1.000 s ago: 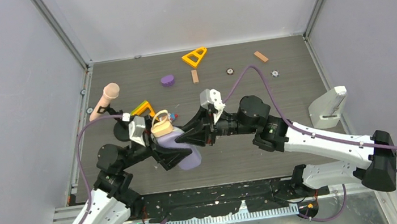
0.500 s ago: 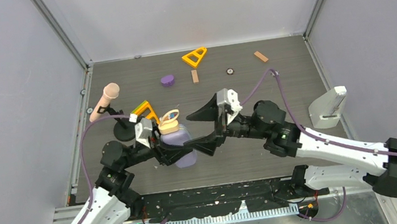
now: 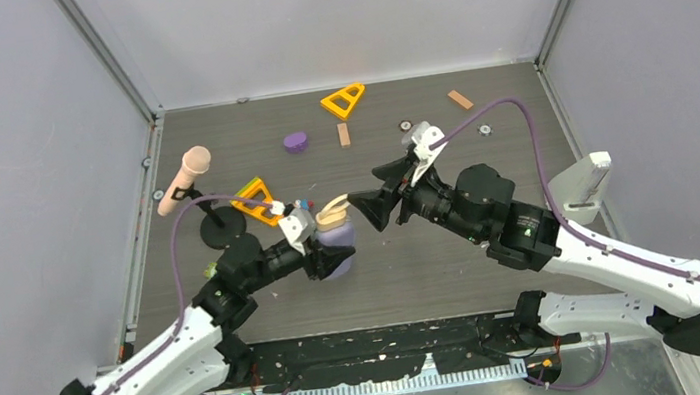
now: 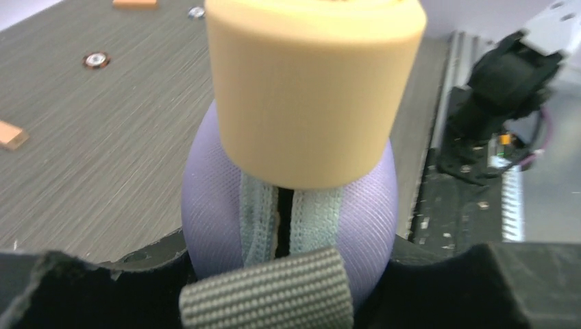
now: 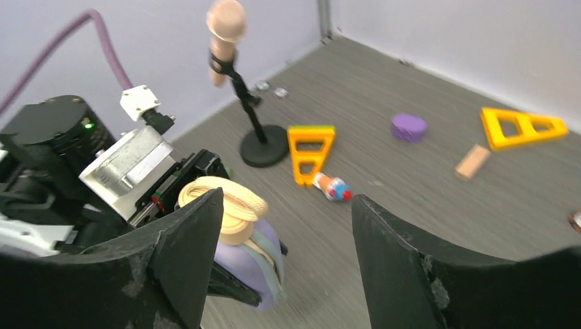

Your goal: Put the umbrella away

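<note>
The umbrella shows only as a tan handle with a wrist loop, sticking up out of a lavender case. My left gripper is shut on the case's sides and holds it upright near the middle of the table. In the left wrist view the handle fills the top, and the case below it has its zip gaping a little between my fingers. My right gripper hangs open just right of the handle, touching nothing. From the right wrist, the handle and case lie behind the left finger.
A pink-headed microphone on a black stand is at the left, with an orange triangle and a small bottle toy beside it. A yellow triangle, purple disc and wooden blocks lie at the back. A white holder stands at the right.
My right gripper opened, let go of the case and drew back and to the right. My left gripper closed on the case and carried it slightly right.
</note>
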